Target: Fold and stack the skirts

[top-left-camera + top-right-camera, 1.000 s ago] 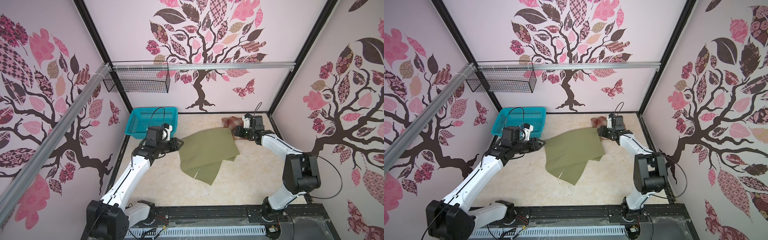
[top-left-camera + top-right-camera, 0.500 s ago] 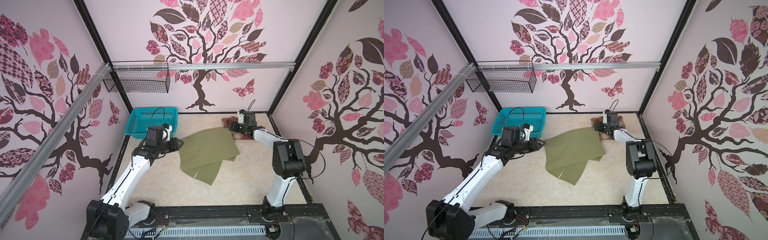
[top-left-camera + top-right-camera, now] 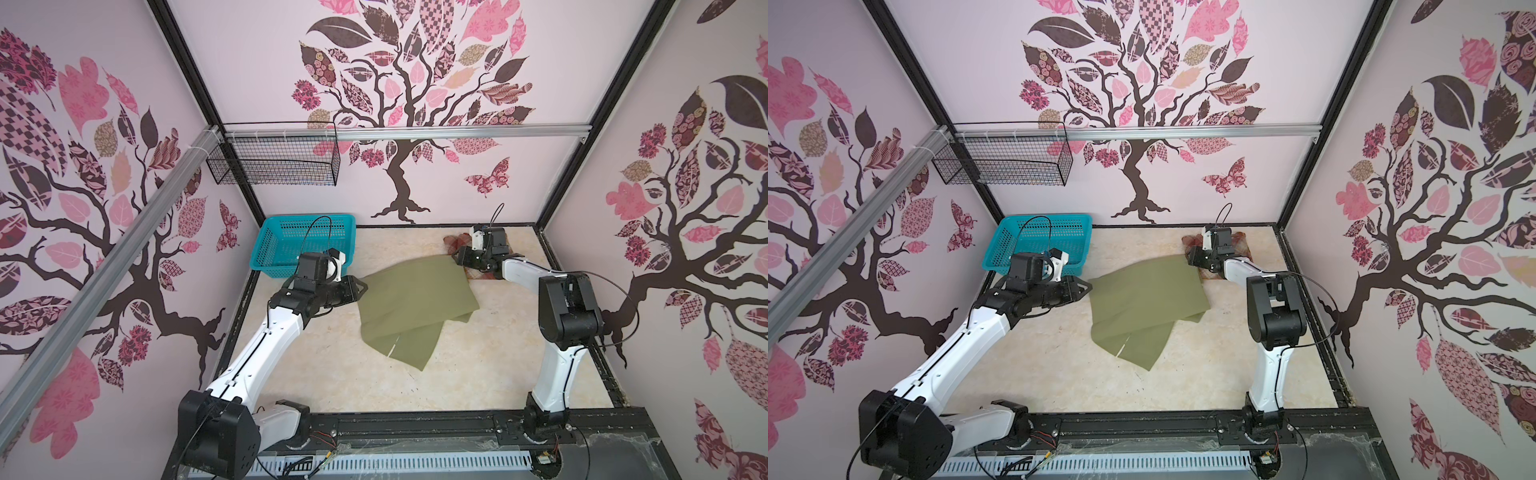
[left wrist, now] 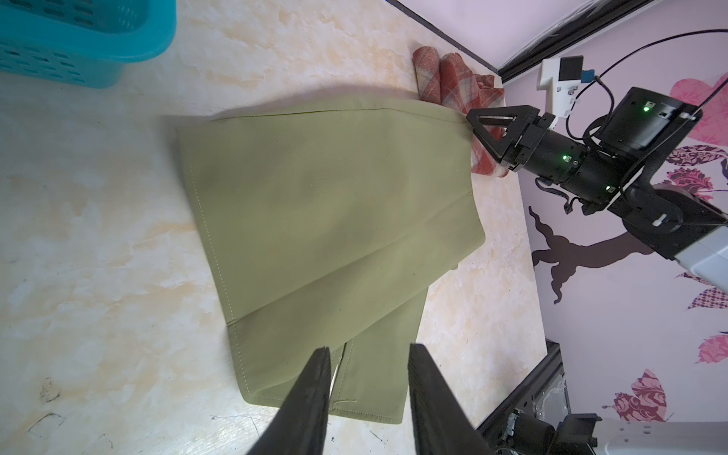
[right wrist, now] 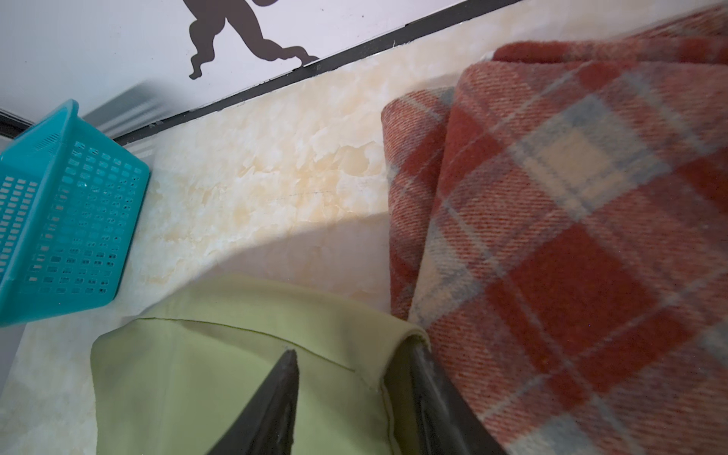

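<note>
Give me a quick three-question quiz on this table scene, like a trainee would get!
1. Multiple choice: whose jaws sit at the corner of the olive-green skirt that lies beside the plaid skirt?
A) left gripper
B) right gripper
C) neither
2. True or false: both skirts lie inside the turquoise basket.
3. Fill in: the left gripper's jaws stand ___, with nothing between them.

Key:
1. B.
2. False. Both lie on the table, outside the basket.
3. Open.
</note>
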Motion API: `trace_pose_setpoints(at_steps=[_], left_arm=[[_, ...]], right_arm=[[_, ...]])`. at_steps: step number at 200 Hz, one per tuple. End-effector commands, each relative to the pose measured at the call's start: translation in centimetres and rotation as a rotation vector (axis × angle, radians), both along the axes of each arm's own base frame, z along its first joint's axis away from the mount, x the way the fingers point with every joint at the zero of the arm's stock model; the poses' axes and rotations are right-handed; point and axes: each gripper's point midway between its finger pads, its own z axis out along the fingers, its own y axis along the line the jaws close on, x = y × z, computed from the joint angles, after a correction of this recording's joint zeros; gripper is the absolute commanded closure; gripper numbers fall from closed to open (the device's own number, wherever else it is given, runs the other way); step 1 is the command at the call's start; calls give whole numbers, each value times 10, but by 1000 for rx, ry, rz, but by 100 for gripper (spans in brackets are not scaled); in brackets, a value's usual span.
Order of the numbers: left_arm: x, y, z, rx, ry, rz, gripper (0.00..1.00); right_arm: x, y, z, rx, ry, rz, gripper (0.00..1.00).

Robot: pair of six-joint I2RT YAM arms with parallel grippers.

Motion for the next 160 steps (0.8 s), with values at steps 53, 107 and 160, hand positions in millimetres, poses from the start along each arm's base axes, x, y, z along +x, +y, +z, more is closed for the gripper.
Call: trace_pose_setpoints(at_steps=[53,107,160], left_arm=[[-7,1,-14,-3,32,-1,64],[-7,0,-17,-10,41,-2,64],[-4,3,-7,-10,6,24,64]], right_arm=[[2,7,-28,31,61,18,60],[1,7,-14,31,38,12,100],[-7,13,106,56,-170,45,100]])
